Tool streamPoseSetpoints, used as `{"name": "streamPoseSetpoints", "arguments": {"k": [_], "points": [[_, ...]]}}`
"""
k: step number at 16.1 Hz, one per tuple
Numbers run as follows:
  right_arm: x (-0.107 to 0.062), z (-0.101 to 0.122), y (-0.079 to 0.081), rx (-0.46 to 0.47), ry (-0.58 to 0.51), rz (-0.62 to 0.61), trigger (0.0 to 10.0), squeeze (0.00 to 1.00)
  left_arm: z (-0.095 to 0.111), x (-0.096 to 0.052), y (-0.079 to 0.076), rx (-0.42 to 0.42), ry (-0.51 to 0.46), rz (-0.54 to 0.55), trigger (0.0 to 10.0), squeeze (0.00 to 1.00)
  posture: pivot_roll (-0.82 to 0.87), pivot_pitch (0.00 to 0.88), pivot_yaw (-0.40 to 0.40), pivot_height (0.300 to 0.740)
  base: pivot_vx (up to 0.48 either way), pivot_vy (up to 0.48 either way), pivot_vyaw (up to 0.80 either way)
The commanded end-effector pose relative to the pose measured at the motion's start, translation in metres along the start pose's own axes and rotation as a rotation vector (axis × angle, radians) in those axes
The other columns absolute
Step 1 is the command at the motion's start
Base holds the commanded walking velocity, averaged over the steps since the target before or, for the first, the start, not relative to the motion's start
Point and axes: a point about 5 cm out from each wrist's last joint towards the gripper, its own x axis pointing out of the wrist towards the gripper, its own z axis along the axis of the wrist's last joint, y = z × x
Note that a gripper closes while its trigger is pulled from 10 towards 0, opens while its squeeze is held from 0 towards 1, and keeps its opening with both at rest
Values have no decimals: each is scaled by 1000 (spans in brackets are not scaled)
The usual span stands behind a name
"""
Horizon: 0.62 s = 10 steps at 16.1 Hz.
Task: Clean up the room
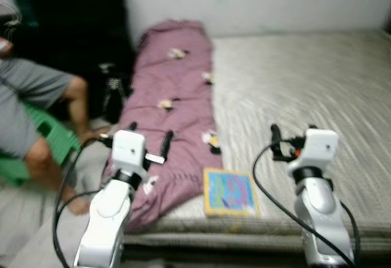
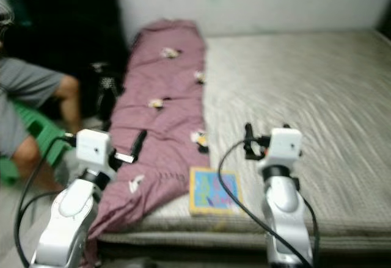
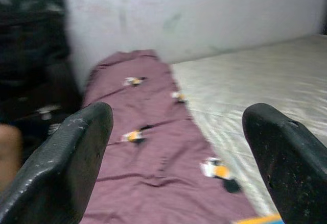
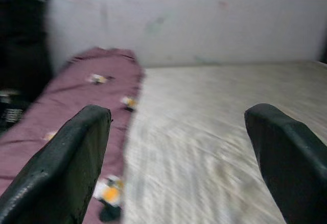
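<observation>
I see a crumpled maroon blanket (image 1: pixel 171 115), soft, patterned, along the mattress (image 1: pixel 305 91) edge; flat square book (image 1: pixel 229 191) beside it. Left gripper (image 3: pixel 173 157) and right gripper (image 4: pixel 179 157) jaws wide, empty.

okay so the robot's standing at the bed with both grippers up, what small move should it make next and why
Probably lower the right gripper toward the colourful book near the mattress edge. Both grippers are open and hold nothing, the left gripper sits over the maroon blanket, and the book is the loose item nearest the right one.
</observation>
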Motion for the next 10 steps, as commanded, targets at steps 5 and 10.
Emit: {"name": "streamPoseSetpoints", "arguments": {"k": [5,10], "points": [[0,4,3,27,-29,-25,10000,0,-5,3,9,42,33,34,10000,0,-29,0,81,740,0,0,0],[-6,2,5,33,-31,-43,10000,0,-6,11,5,47,39,-10,10000,0,-49,0,107,740,0,0,0]]}}
